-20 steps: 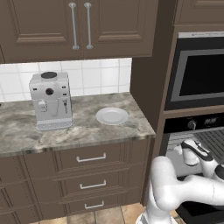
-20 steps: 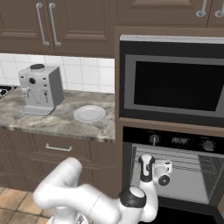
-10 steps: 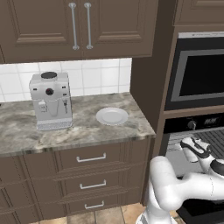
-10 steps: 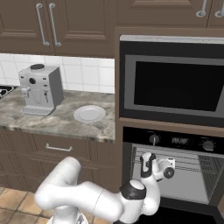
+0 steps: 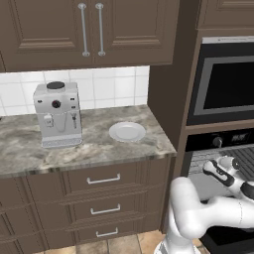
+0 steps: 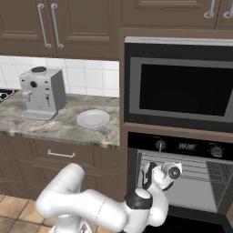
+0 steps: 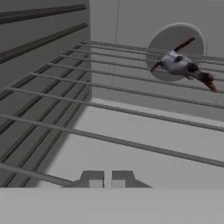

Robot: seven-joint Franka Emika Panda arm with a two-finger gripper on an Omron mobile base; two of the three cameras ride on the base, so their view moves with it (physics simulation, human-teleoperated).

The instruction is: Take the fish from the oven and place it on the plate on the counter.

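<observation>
White arm reaches low into the oven, gripper clenched empty, short of the fish.

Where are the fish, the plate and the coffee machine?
fish point(image 7: 181, 65): hand view, middle of its grey body.
plate point(image 5: 127, 132): left base view, its centre.
coffee machine point(image 6: 42, 91): right base view, its front face.

marbled table carries white plate and grey coffee machine, well apart. silver wire rack in oven carries the fish far back.
</observation>
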